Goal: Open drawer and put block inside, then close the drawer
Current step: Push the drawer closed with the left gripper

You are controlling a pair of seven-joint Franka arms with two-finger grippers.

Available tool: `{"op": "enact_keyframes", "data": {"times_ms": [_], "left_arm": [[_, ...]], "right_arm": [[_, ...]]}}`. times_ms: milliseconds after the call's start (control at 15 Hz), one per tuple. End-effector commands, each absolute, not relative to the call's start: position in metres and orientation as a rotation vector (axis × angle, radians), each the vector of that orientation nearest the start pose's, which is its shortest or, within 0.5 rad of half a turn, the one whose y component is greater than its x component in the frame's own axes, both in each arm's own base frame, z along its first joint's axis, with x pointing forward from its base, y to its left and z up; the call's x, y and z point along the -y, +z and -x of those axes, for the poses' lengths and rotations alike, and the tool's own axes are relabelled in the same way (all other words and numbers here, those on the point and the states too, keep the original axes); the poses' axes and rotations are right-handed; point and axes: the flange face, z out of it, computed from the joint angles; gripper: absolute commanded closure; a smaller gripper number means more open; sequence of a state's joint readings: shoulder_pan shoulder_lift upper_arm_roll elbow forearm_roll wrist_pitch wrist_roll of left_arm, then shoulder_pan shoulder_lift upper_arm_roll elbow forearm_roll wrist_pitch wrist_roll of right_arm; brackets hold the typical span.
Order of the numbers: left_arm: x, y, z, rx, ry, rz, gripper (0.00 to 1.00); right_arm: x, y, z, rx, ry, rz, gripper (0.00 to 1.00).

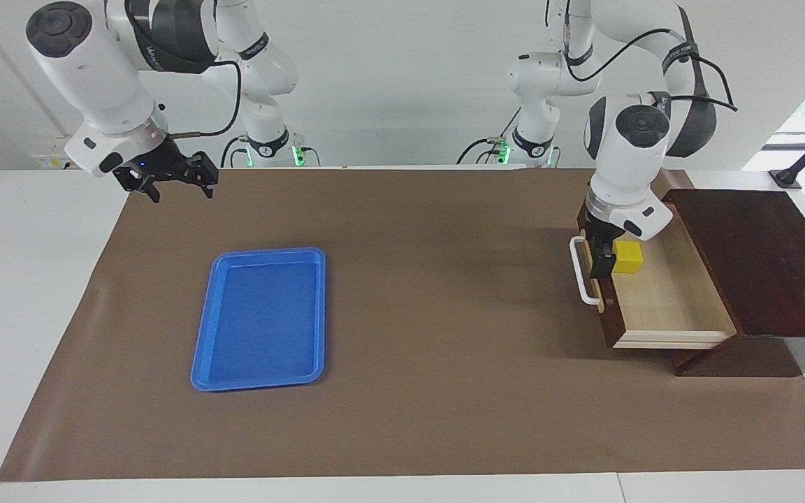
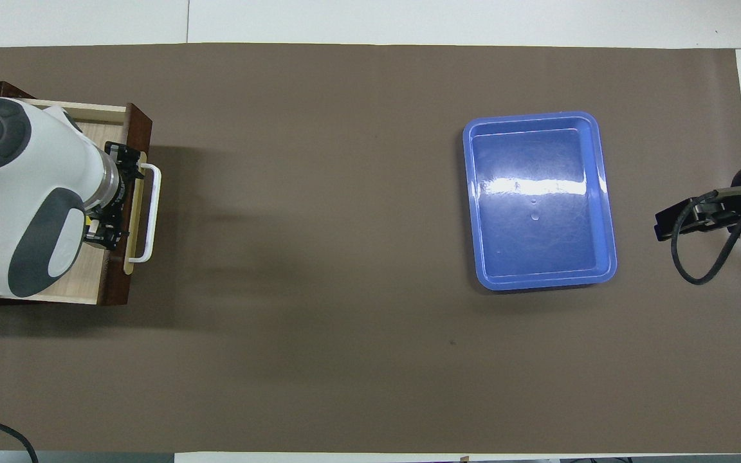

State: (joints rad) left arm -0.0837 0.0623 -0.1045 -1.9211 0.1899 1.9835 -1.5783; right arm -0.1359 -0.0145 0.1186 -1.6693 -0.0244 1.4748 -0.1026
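Observation:
The drawer [image 1: 668, 300] stands pulled open at the left arm's end of the table, with its pale wood inside showing; in the overhead view [image 2: 97, 135] the left arm covers much of it. Its white bar handle [image 1: 579, 272] faces the table's middle. The yellow block [image 1: 628, 256] lies inside the drawer, close to the drawer front; only a sliver of the block [image 2: 90, 222] shows from overhead. My left gripper [image 1: 602, 267] points down over the drawer front, near its handle. My right gripper [image 1: 177, 187] is open and empty, held in the air over the right arm's end of the table, waiting.
A flat blue tray [image 1: 196, 349] lies empty on the brown mat toward the right arm's end; it also shows from overhead [image 2: 608, 212]. The dark wooden cabinet top [image 1: 759, 258] rises above the drawer. The mat covers most of the white table.

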Motion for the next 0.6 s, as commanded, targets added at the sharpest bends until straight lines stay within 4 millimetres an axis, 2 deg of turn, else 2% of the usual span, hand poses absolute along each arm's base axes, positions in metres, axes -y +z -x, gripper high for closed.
{"op": "enact_keyframes", "data": {"times_ms": [0, 200, 400, 533], "left_arm": [[0.041, 0.472, -0.576, 1.794, -0.236, 2.421, 0.0], [-0.007, 0.471, -0.576, 1.775, -0.221, 2.421, 0.0], [-0.044, 0.471, -0.574, 1.713, -0.207, 2.455, 0.0], [-0.058, 0.472, -0.574, 1.682, -0.217, 2.481, 0.0]], "right_arm": [[0.018, 0.596, -0.534, 0.134, 0.311, 3.148, 0.0], [0.018, 0.596, -0.533, 0.136, 0.312, 3.161, 0.0], [0.017, 0.592, -0.533, 0.144, 0.293, 3.181, 0.0], [0.014, 0.59, -0.532, 0.156, 0.274, 3.186, 0.0]]}}
